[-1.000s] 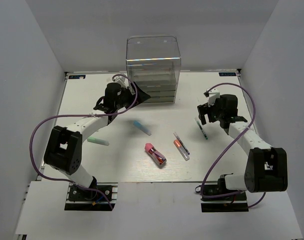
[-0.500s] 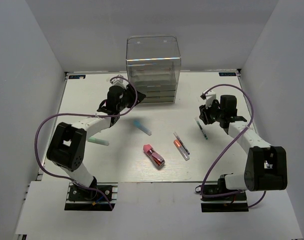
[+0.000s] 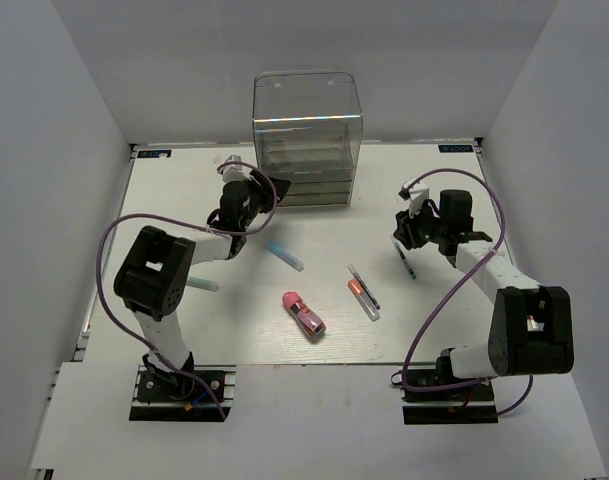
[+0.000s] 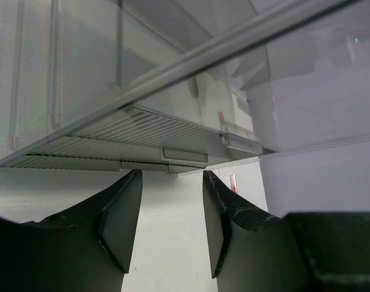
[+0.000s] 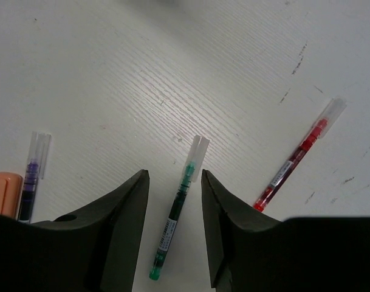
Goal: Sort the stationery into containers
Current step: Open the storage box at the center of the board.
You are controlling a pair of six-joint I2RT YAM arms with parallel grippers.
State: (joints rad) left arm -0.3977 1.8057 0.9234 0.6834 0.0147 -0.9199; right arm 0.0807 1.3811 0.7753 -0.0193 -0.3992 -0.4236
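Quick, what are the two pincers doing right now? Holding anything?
Left pincer: open, empty, facing the clear drawer box.
Right pincer: open, above the green pen, not gripping it.

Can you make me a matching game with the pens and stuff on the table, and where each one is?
Things:
1 green pen
2 pink tube
3 clear box
4 mint-green bar

Places:
a at the far edge of the table
b beside the left arm
c below the fingers of the right gripper
d near side, around the middle of the table

Pairs: 1-c, 2-d, 3-a, 4-b
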